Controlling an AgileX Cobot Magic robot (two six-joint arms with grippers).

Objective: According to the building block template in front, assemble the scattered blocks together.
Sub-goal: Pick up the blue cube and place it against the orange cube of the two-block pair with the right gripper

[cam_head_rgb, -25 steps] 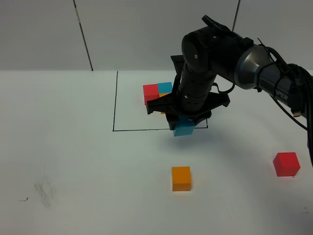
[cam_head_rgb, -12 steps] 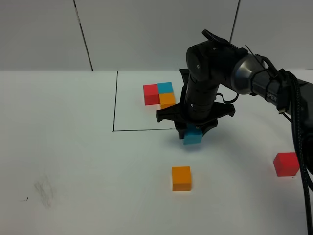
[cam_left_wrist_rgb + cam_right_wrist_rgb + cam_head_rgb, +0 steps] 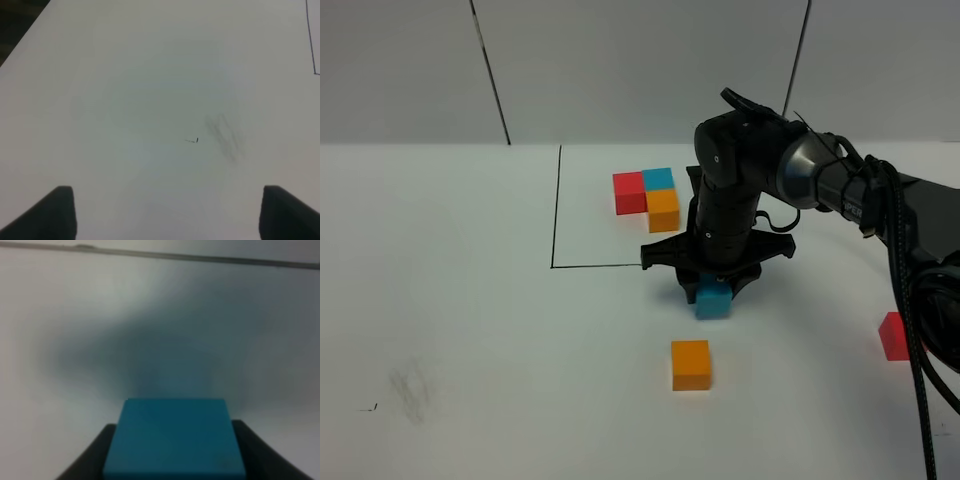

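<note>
blue cube (image 3: 713,299) — orange cube (image 3: 690,364) near, seemingly apart

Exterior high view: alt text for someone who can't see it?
The right gripper holds the blue block low, near the table, behind the orange block. The template sits inside the black outline; a red block lies far right.
</note>
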